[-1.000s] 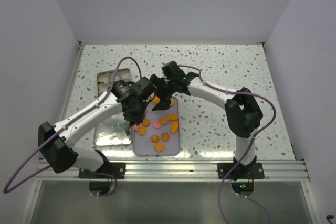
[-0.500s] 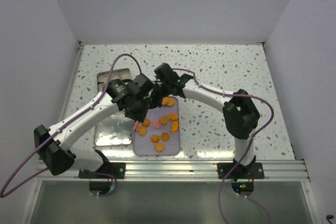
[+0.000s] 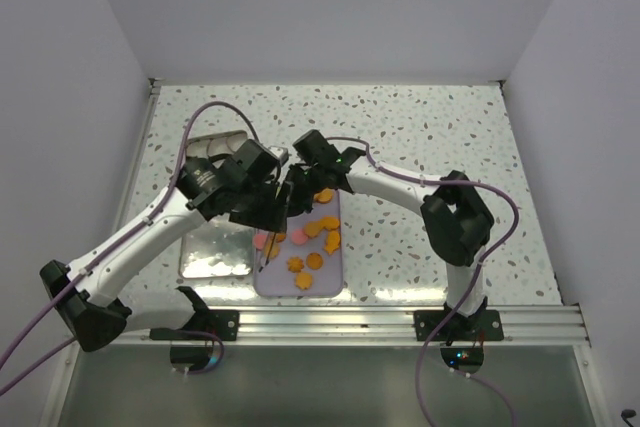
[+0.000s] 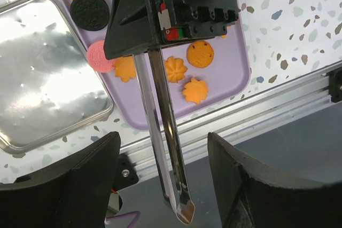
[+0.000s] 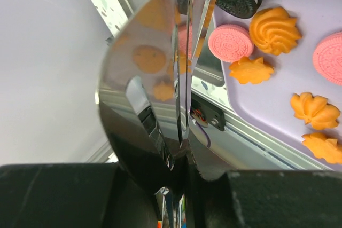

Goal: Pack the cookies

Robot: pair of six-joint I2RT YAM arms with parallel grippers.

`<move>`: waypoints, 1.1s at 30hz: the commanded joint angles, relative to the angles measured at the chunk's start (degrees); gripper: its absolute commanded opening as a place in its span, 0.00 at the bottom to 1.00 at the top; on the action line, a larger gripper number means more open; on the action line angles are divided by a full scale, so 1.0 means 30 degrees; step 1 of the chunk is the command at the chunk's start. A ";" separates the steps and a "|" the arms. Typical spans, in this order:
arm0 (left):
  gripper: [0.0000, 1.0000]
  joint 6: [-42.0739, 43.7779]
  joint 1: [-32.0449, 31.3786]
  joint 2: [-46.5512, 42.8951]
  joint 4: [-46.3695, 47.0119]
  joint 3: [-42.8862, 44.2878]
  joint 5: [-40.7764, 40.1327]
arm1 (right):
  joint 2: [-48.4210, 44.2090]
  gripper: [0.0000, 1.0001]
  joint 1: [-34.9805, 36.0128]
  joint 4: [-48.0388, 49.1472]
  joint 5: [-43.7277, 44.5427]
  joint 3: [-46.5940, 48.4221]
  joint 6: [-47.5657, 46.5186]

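Observation:
Cookies (image 3: pixel 312 237), mostly orange with some pink, lie on a purple tray (image 3: pixel 330 277). In the left wrist view orange flower cookies (image 4: pixel 195 90), a pink one (image 4: pixel 99 56) and a black one (image 4: pixel 90 12) show on it. Metal tongs (image 4: pixel 163 132) hang between the spread fingers of my left gripper (image 4: pixel 163 185), which stands open and does not touch them. My right gripper (image 5: pixel 181 169) is shut on the tongs (image 5: pixel 187 52) at their upper end. In the top view both grippers, left (image 3: pixel 262 205) and right (image 3: pixel 300 187), meet over the tray's far left corner.
An open silver tin (image 3: pixel 215 247) lies left of the purple tray, also seen in the left wrist view (image 4: pixel 48 78). Another metal piece (image 3: pixel 215 145) lies behind it, partly under the left arm. The aluminium rail (image 3: pixel 320 322) runs along the near table edge.
My right gripper has shut on the tongs. My left gripper has opened off them, and the left arm has risen a little.

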 commanded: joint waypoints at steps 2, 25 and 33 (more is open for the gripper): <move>0.70 -0.0368 0.0073 -0.0209 0.1017 -0.1230 0.0955 | -0.1148 0.01 0.0036 0.0524 0.0053 0.0438 0.0433; 0.11 -0.0690 0.0073 0.0318 0.3128 -0.2990 0.2455 | -0.1528 0.32 0.0036 -0.0297 -0.0006 0.1142 0.0141; 0.14 -0.0690 0.0043 0.0319 0.2572 -0.2902 0.2075 | -0.1878 0.71 -0.0286 -0.1321 0.0492 0.1522 -0.0825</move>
